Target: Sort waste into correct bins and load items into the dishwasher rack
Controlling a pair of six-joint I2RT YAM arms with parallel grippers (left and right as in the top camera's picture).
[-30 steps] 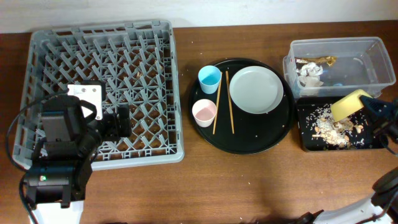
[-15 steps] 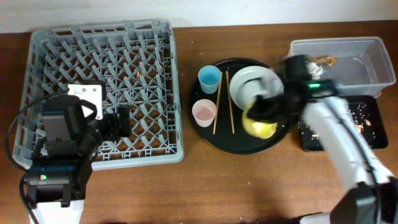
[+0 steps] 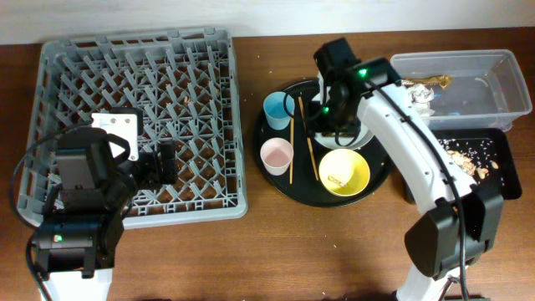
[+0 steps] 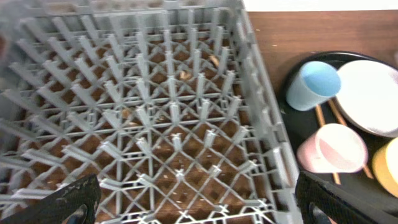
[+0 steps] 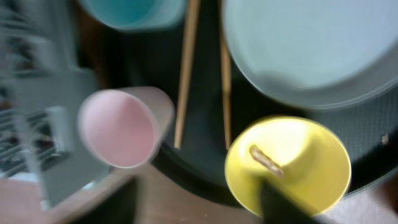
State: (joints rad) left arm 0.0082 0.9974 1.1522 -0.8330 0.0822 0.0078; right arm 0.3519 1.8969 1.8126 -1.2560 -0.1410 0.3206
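On the round black tray (image 3: 288, 186) the yellow bowl (image 3: 344, 173) sits upright at the front, with a brown scrap (image 5: 266, 160) inside. My right gripper (image 3: 334, 132) hovers open above the pale grey plate (image 3: 359, 138), just behind the bowl; in the right wrist view its right finger (image 5: 287, 204) overlaps the bowl's rim (image 5: 249, 196). The blue cup (image 3: 280, 109), pink cup (image 3: 276, 155) and chopsticks (image 3: 292, 138) lie to its left. Over the near left of the dishwasher rack (image 3: 134, 75), my left gripper (image 3: 163, 163) is wide open and empty.
The clear tub (image 3: 468, 79) at the back right holds white tissue (image 3: 420, 99) and a gold wrapper (image 3: 430, 81). In front of it the black rectangular tray (image 3: 501, 171) carries food scraps (image 3: 464, 157). My right arm (image 3: 410, 142) stretches across that tray's left end.
My right arm swung left from the black rectangular tray to the round tray, set the yellow bowl down there and opened its jaws. The left arm has not moved.
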